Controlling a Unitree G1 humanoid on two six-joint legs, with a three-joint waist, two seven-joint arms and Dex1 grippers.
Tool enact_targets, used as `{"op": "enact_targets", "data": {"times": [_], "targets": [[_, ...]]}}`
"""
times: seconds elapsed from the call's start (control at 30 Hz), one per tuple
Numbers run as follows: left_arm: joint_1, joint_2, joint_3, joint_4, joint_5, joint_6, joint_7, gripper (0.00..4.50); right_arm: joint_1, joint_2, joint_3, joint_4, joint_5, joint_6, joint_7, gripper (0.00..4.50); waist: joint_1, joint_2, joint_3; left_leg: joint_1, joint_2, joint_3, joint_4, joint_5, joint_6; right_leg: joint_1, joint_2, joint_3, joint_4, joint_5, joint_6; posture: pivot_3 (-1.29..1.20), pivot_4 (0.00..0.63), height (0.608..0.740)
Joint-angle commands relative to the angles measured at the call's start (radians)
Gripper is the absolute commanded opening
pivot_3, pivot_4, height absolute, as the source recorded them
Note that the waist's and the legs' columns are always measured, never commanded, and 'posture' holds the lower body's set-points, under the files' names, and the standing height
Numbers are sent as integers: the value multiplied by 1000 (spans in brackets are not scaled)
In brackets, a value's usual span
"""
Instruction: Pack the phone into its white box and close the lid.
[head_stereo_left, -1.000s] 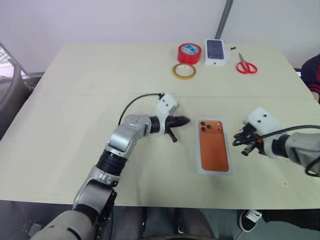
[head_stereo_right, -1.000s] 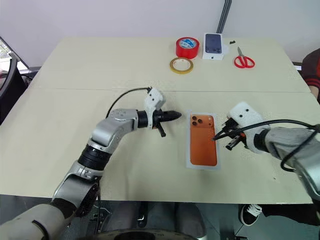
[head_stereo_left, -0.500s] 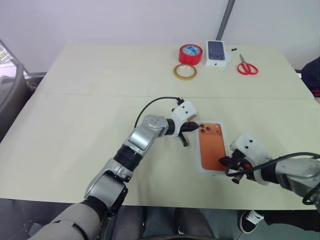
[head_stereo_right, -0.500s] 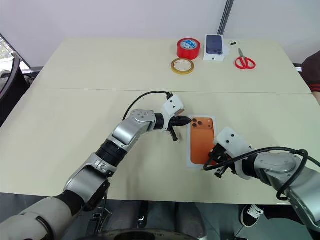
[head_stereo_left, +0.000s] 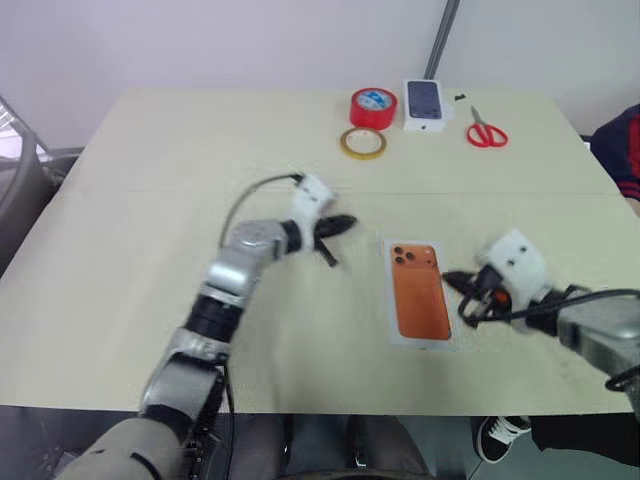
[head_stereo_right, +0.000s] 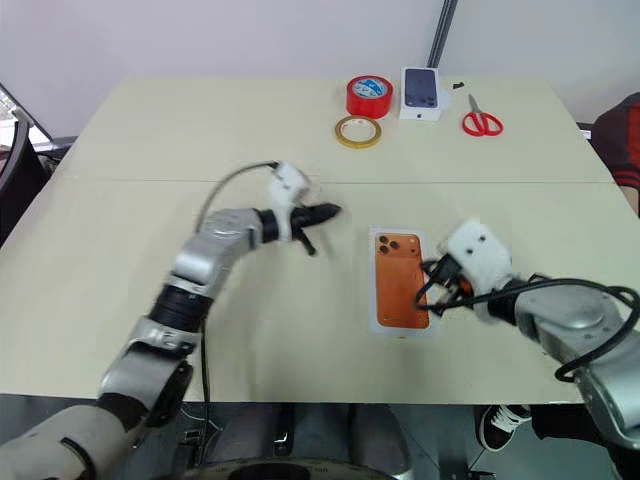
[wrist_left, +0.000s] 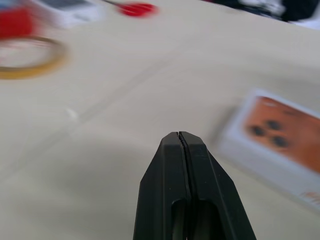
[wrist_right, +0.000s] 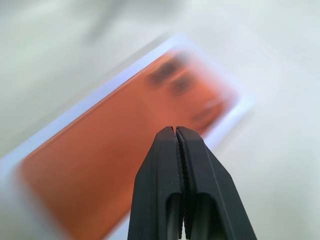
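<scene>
Since half a second ago the left gripper has drawn back from the white box toward the robot's left, and the right gripper has come up from the box's near right corner to beside its right edge.

Left eye view: the white box lies closed, the phone's back pictured on its lid, lenses at the far end, in the middle of the worktop. So the packing looks done; the lid is already on. At the far edge sit a red tape roll, a tan tape ring, a small printed box and red scissors.

Right eye view: same layout; the left gripper hangs well apart from the box, the right one just beside it.

Left wrist view: the fingers are pressed together, holding nothing, with the box ahead to one side.

Right wrist view: the fingers are likewise closed and empty, pointing over the phone picture on the box's lid.
</scene>
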Motion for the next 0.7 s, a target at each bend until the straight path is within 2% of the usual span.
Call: {"op": "enact_targets", "data": {"times": [0.03,0.13,0.27,0.47,0.7], "targets": [[93,127,114,-65,-31,-25,-30,0,-44,48,-68,107,-6,-97,14,67,-5,1,0,0,0,0,0,0,0,0,0,0,0,0,0,0,150,740],[173,229,187,-56,-51,-48,-61,0,-79,77,-81,179,14,-136,41,67,-2,1,1,0,0,0,0,0,0,0,-1,0,0,0,0,0,150,740],[249,303,274,-36,-82,-62,-67,0,-113,83,-62,255,2,-176,68,67,5,1,1,0,-1,0,0,0,0,0,-2,-1,0,0,0,0,150,740],[328,326,336,-76,-117,-52,-41,0,-141,100,-10,301,-1,-213,98,67,3,1,1,0,0,0,0,0,0,0,-2,-1,0,0,0,0,150,740],[368,332,349,-130,-142,-28,0,0,-155,138,39,298,-9,-232,91,67,-4,1,1,0,0,0,0,0,0,0,-2,-1,0,0,0,0,150,740]]}}
